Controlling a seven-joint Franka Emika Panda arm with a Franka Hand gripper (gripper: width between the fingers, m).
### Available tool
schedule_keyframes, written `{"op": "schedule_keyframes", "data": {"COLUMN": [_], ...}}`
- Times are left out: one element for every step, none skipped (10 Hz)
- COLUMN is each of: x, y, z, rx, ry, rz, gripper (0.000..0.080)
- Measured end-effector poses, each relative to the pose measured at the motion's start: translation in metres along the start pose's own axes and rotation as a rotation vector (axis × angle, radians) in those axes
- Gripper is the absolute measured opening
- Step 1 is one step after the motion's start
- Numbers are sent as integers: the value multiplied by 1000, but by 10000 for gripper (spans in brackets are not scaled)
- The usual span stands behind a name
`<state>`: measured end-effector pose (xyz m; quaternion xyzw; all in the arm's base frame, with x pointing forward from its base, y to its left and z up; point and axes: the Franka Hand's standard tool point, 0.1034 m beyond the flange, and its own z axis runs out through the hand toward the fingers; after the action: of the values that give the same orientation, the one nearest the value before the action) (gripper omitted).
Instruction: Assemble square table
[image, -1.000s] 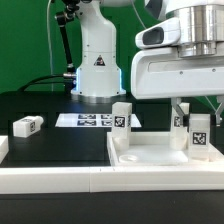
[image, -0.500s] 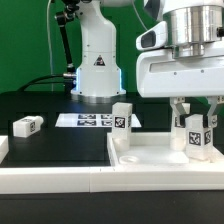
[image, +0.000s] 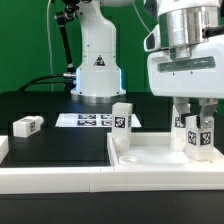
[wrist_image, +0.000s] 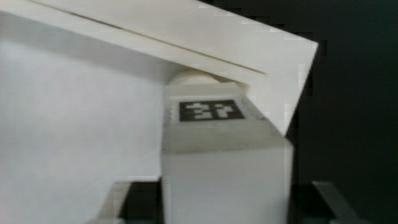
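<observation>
The white square slab lies with its raised rim up near the front rail. One white tagged leg stands upright at its far left corner. My gripper is at the slab's right side, shut on another upright leg that sits on the slab. In the wrist view this leg fills the space between my dark fingers, next to the slab's rim. A further tagged white piece shows just beside the held leg, partly hidden. A loose leg lies on the black table at the exterior view's left.
The marker board lies flat in front of the robot base. A long white rail runs along the front, and another white piece sits at the left edge.
My hand has turned about its upright axis over the slab's right side, and the tags on the held leg have turned with it. The other legs have not moved.
</observation>
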<state>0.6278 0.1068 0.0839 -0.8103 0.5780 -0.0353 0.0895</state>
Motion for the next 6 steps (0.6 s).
{"op": "schedule_keyframes", "data": {"x": [0, -3, -6, -7, -9, -11], "y": [0, 0, 0, 0, -1, 0], "z": [1, 2, 3, 3, 3, 3], "rx": [0, -1, -4, -5, -6, -13], "ry": [0, -1, 1, 2, 1, 2], "rz": [-36, -44, -119, -238, -313, -400], "gripper": [295, 474, 474, 607, 640, 640]}}
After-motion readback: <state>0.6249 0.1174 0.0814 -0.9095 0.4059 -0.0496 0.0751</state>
